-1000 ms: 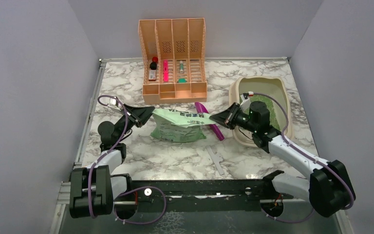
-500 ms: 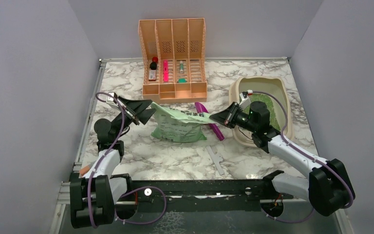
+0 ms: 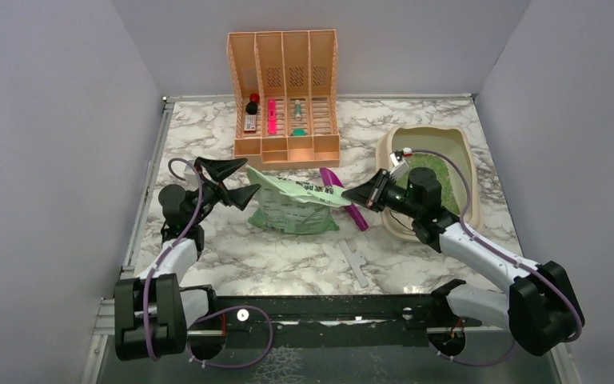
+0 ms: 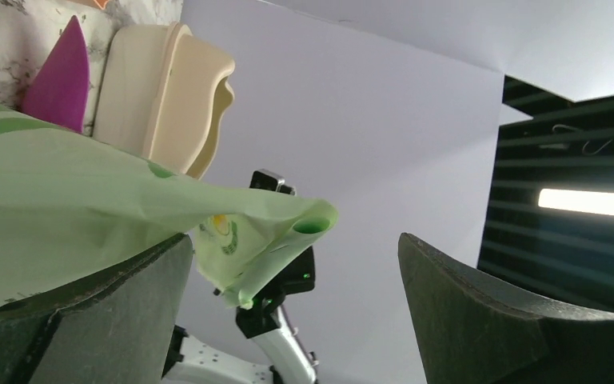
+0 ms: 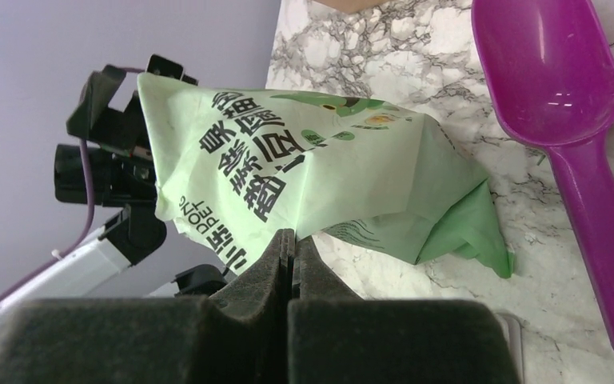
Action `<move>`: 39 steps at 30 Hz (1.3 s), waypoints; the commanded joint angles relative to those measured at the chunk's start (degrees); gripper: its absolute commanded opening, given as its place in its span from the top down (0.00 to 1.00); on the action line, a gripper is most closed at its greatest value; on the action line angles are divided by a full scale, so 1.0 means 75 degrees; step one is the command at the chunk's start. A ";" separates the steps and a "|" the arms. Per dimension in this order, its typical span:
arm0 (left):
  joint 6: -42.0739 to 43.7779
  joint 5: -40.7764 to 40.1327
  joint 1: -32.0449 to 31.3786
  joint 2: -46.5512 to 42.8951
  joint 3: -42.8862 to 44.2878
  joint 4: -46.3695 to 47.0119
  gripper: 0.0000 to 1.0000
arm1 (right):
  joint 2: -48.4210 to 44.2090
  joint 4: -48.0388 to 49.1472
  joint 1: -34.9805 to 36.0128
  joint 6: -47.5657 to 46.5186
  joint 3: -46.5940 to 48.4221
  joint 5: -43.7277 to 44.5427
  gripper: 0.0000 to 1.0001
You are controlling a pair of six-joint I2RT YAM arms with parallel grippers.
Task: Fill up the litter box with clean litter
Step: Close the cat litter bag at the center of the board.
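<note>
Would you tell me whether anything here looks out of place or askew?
The pale green printed plastic bag stands upright on the marble table, one edge pinched in the shut right claw only; the open left claw holds nothing. A pale flat strip lies loose nearby.

Looks like a robotics lab test booth, not a home. Closed in on three sides by plain lilac-grey panels, around a marble-patterned surface framed in bare metal rail. Carries a left arm and a right arm, both white and black with trailing purple cables, bolted to a black beam at the near edge. Set out with a few household props: a peach file organizer, a beige litter box, a purple scoop and a pale green printed bag. Opens, past the booth in the left wrist view, onto dark slatted panelling and a bright strip light.
</note>
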 commanded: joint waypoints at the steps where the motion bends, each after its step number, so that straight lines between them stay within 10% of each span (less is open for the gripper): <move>1: -0.1096 0.0420 0.0050 0.0597 0.0733 -0.0049 0.01 | -0.0176 0.0111 0.0280 -0.0290 0.0266 -0.0073 0.99; 7: -0.1566 0.0625 0.0050 0.1032 0.1062 -0.0104 0.03 | -0.0133 0.0028 0.0556 -0.0486 0.0309 0.0173 0.99; 15: -0.2095 0.0392 0.0062 0.0543 0.0083 -0.0364 0.36 | -0.0293 -0.0161 0.0687 -0.0940 0.0446 0.0352 0.99; 39: 0.0170 0.0153 0.0379 0.0482 0.2193 -0.5041 0.01 | -0.0591 -0.0312 0.1080 -0.2113 0.0488 0.0069 0.99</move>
